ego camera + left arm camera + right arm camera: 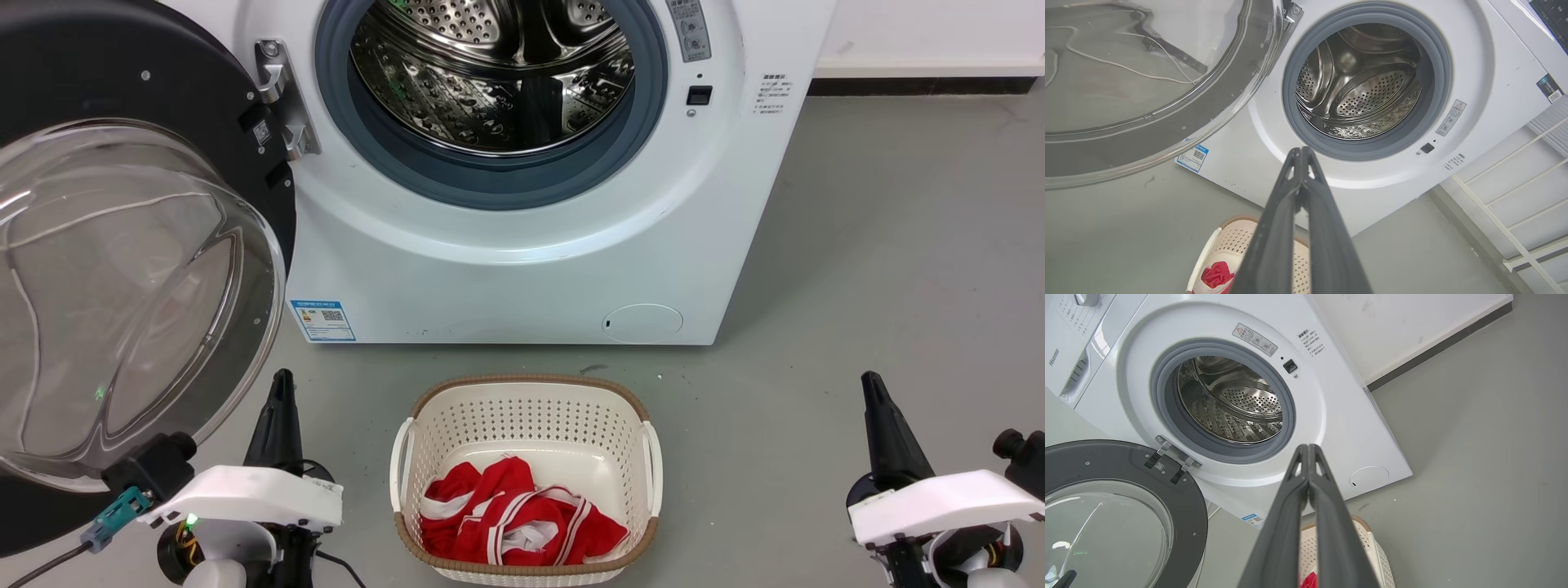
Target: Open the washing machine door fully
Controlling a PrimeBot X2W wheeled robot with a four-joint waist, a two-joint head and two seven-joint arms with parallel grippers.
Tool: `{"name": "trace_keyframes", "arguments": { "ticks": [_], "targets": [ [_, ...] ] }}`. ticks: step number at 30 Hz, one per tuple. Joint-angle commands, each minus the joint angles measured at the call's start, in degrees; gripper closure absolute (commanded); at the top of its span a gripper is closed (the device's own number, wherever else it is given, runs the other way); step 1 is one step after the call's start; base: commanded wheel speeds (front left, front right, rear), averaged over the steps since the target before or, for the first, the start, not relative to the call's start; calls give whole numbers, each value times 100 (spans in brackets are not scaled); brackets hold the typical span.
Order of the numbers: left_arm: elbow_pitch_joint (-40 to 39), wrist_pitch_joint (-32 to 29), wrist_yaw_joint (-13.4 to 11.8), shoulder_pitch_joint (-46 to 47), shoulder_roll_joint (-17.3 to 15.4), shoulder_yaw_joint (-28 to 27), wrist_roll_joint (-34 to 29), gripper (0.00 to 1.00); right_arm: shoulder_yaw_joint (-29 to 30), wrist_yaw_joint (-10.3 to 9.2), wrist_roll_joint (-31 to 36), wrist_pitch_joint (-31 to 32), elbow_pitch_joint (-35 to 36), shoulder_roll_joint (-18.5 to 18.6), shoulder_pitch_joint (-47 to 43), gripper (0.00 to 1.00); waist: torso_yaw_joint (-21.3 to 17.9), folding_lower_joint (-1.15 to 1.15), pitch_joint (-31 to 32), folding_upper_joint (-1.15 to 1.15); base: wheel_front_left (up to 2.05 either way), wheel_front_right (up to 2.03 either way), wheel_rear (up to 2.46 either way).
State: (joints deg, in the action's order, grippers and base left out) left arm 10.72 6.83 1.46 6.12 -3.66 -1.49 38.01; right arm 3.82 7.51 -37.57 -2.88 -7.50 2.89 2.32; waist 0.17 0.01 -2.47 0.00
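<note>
The left gripper [1300, 153] was closed, its two dark fingers pressed together on nothing, and the right gripper [1308, 449] was likewise shut and empty. Both sat low and well apart from the washing machine [506, 278]. The washing machine door [163, 98] stood wide open on its hinge [282, 98] at the left of the drum [490, 82], its glass bowl [122, 286] bulging toward the head camera and just beside the left gripper. The right wrist view alone showed the control panel [1069, 347] with a dial above the opening. The left wrist view alone showed a white rack [1515, 204] at the machine's far side. The head view gave the whole basket [526, 382] on the floor in front of the machine, between the two grippers, with red-and-white cloth [514, 514] inside. The floor [898, 286] was plain grey, meeting a white wall along a dark skirting strip [922, 84]. The door ran off the left edge of the head view, and in both wrist views the fingers covered much of the basket. Pale thin lines in the glass were hard to make out, and the sticker print was too small to read.
</note>
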Motion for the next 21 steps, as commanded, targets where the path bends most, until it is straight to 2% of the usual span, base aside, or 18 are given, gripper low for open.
{"name": "trace_keyframes", "arguments": {
  "ticks": [1,21],
  "targets": [
    [-52,-49,38,70,-12,-35,237,100,26,-1,-253,44,34,15,154,100,0,0,4,0,0,0,0],
    [61,-432,212,59,15,-180,1773,100,93,-1,-1798,304,-165,18,238,100,-4,0,53,0,0,0,0]
  ]
}}
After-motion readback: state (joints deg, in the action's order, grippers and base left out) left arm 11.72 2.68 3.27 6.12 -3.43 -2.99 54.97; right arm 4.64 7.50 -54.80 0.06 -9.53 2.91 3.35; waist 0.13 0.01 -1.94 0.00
